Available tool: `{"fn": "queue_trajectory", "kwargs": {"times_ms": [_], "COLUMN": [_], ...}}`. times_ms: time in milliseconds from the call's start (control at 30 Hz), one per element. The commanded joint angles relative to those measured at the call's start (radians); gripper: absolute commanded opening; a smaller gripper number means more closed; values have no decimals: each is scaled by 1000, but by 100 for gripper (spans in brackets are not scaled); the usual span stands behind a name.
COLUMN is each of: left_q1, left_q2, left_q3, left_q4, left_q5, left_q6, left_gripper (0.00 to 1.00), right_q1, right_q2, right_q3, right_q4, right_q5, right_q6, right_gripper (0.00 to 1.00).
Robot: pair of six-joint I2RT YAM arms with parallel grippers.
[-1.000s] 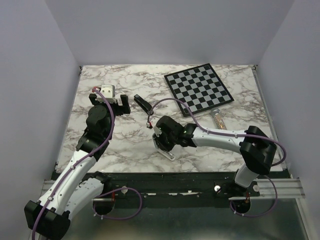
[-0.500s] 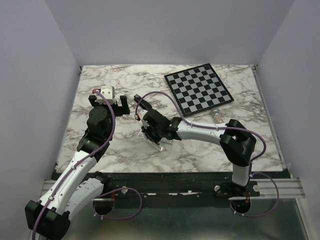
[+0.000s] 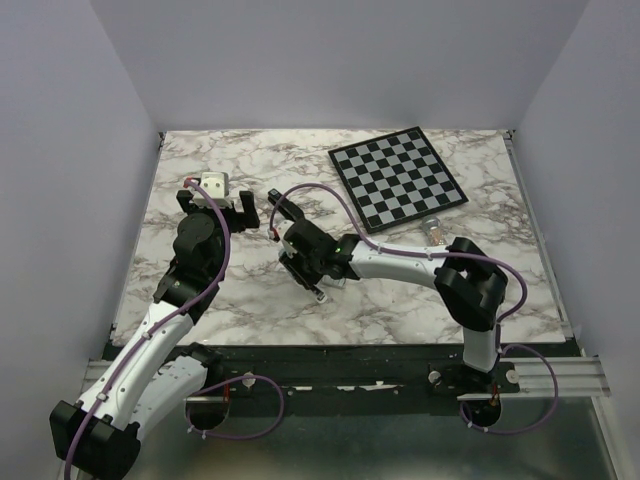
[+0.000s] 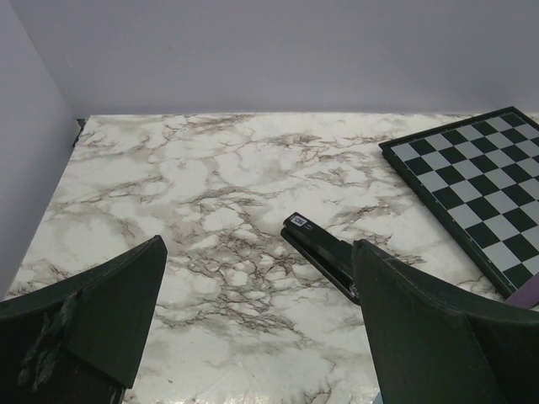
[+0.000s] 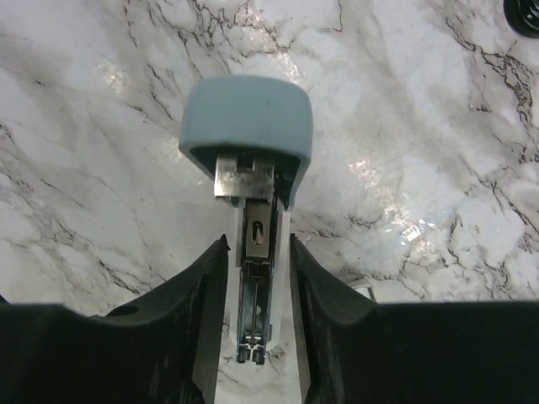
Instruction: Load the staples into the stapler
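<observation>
Pincer states: right pincer [image 5: 258, 244] set either side of a white tool with a pale blue head [image 5: 246, 118], grip cannot be told | left pincer [image 4: 258, 248] spread wide, nothing held | black stapler [image 4: 324, 265] laid flat on the marble table [image 4: 210, 177], framed between the left fingers | chessboard [image 4: 472, 194] laid further right.

Robot lab test cell

Plain pale walls [image 3: 60, 200] close in beyond and to either side of the left gripper [image 3: 228, 212] and right gripper [image 3: 310, 280]. A marble-print worktop [image 3: 250, 300] lies under both. Behind them the arm bases [image 3: 190, 365] are bolted to a metal rail [image 3: 560, 372], and purple cables [image 3: 227, 240] run along the arms. A chessboard [image 3: 397, 178] lies beyond the right gripper.
</observation>
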Motion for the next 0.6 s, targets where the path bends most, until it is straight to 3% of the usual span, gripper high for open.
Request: {"fn": "queue_trajectory", "kwargs": {"times_ms": [0,300,567], "left_q1": [3,5,5], "left_q2": [-11,-11,-8], "left_q3": [-8,-9,-9], "left_q4": [21,21,21], "left_q5": [-19,-13,-10], "left_q6": [16,11,11], "left_gripper": [99,99,99], "right_q1": [8,-37,-72], "right_q2": [-63,-187,-132], "right_q3": [14,-60,-68], "right_q4": [-17,-63,-105], "right_q5": [9,94,143], "right_q6": [24,114,137], "right_gripper": [44,50,59]}}
